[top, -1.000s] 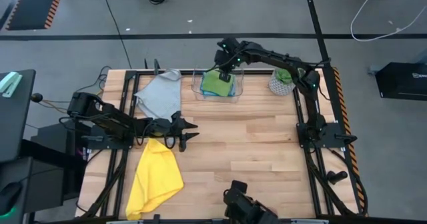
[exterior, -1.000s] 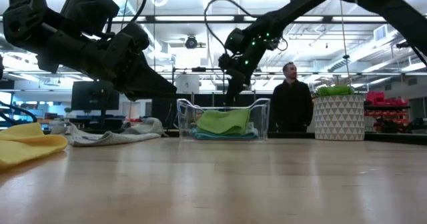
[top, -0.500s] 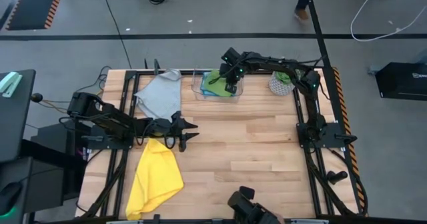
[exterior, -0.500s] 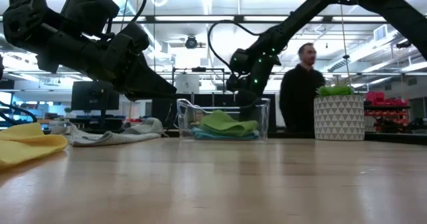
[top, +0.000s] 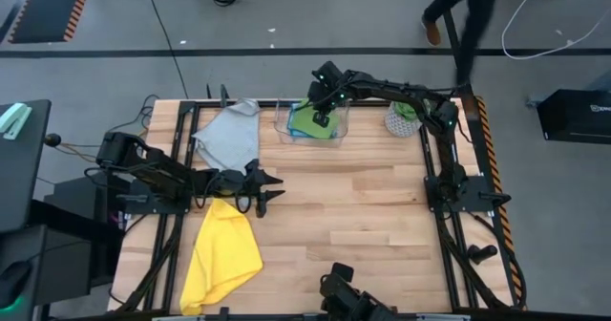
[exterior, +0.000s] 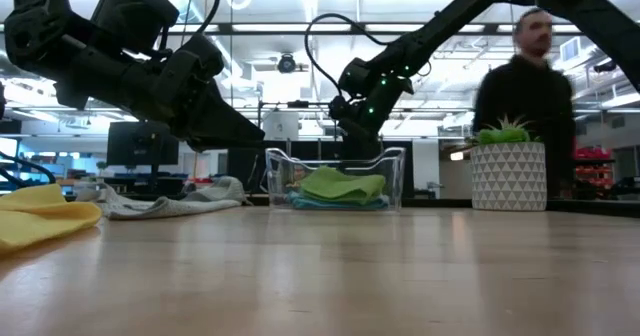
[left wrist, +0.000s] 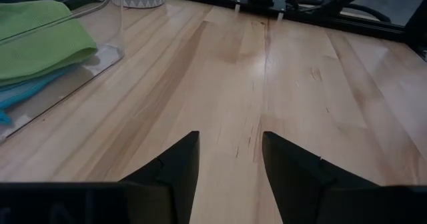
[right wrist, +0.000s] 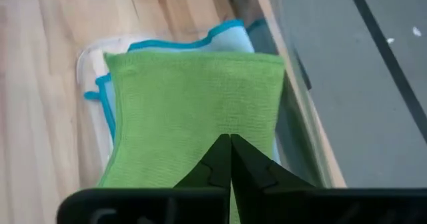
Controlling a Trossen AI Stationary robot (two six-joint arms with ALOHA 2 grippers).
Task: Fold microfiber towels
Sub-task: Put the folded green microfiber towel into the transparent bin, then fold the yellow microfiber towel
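A folded green towel [right wrist: 193, 111] lies on a light blue towel [right wrist: 227, 37] inside a clear bin [top: 286, 130] at the table's far side. My right gripper [right wrist: 230, 141] hovers shut just above the green towel, clear of it in the low view [exterior: 355, 128]. A grey towel [top: 229, 135] lies spread at the far left. A yellow towel [top: 221, 254] lies rumpled at the near left. My left gripper [top: 269, 189] stands open over bare wood by the yellow towel's far end, with nothing between its fingers [left wrist: 230, 157].
A potted plant in a white patterned pot [top: 403, 118] stands right of the bin. A person [exterior: 530, 76] walks past beyond the table's far edge. Bare wood [top: 363, 216] covers the table's middle and right.
My right gripper moved down toward the green towel. The green towel, heaped a second ago, now lies flatter. The person behind the table has walked toward the right.
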